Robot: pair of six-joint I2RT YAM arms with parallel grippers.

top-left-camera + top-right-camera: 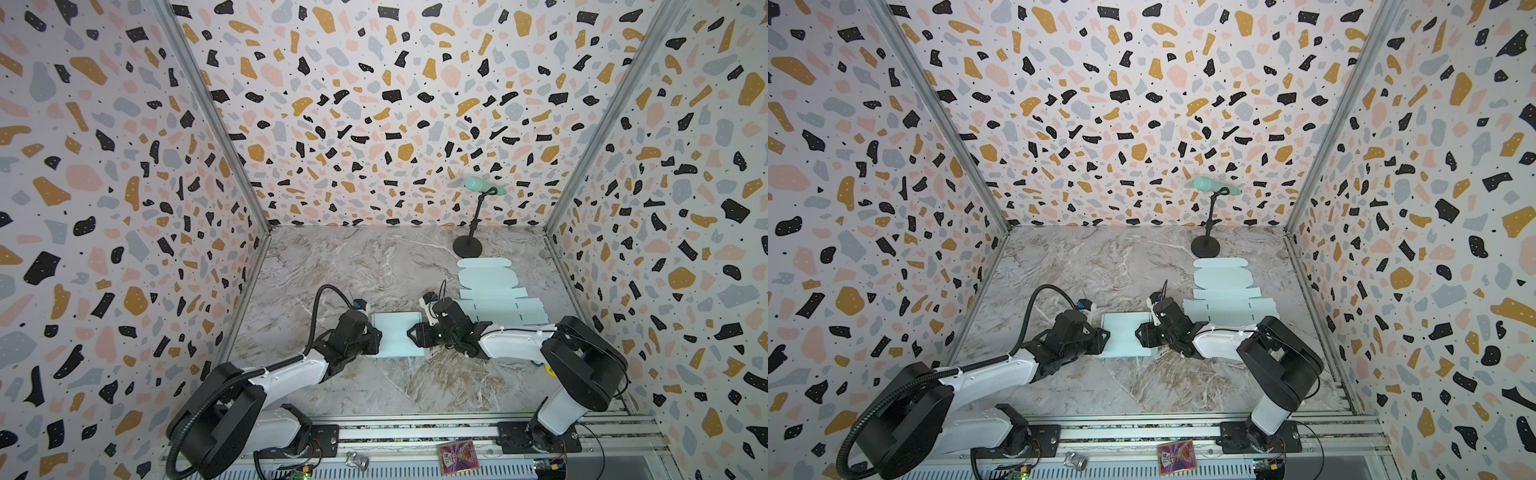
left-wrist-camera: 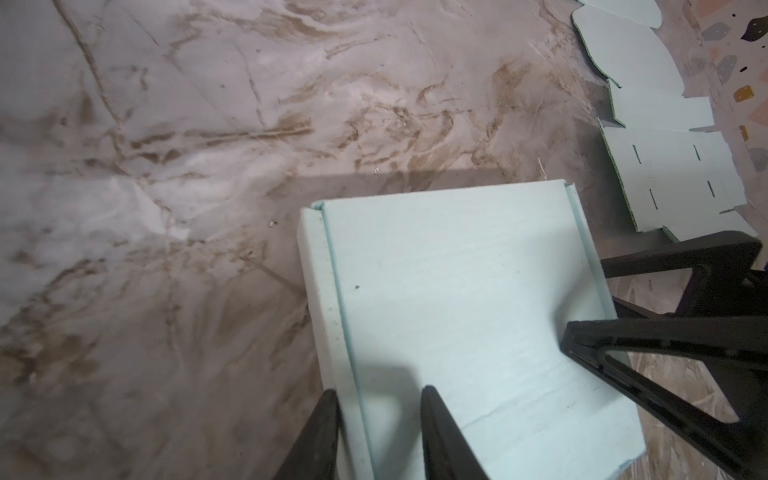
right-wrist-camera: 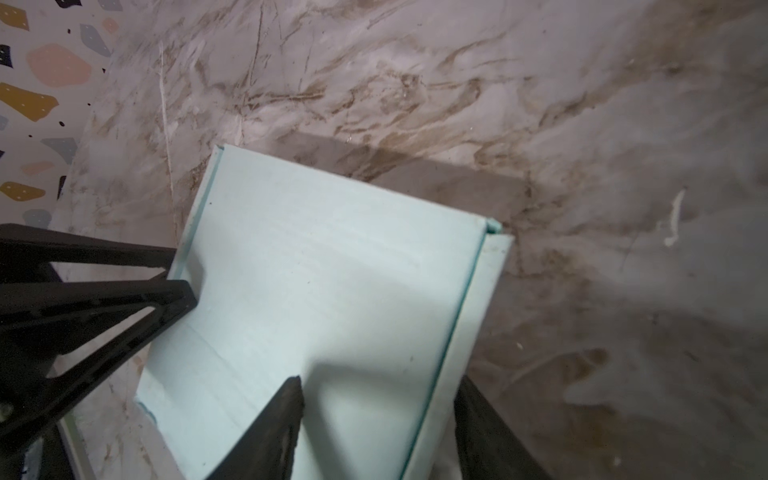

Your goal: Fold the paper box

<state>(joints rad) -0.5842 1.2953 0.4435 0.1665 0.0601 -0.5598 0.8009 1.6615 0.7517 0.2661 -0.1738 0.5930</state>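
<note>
**Work piece.** One pale-blue box (image 1: 397,328) sits on the table (image 1: 332,270), a little toward 6 o'clock of centre in both top views. It looks nearly square. Its two side walls run along the 12-to-6 line.

**Tools.** There are two grippers, one at each side wall.
- The left gripper (image 2: 379,390) stands at the box's 9 o'clock side with its jaws part open. One finger is outside the wall and the other is over the broad face, with clear space between that finger and the fold. It has hold of nothing that can be seen.
- The right gripper (image 3: 379,380) stands at the 3 o'clock side with its jaws spread wider. It straddles the opposite wall in the same manner and grips nothing.

**Governing relation.** Each wall lies between the jaws of its own arm, and the jaws close along the 9-to-3 line, square across the wall's length. Neither arm is nearer, since each is already at its own wall. In my judgement the box is largely formed. The next step is probably a pinch or inward press on these walls, which needs both sides worked evenly so the box does not slide.

**Other items.**
- One flat sheet (image 1: 498,309), cut and slotted, lies between 1 and 2 o'clock of the box, behind the right arm. Whether it is a single sheet or a stack cannot be told.
- One microphone stand (image 1: 467,247) is at about 1 o'clock, near the back wall.
</note>
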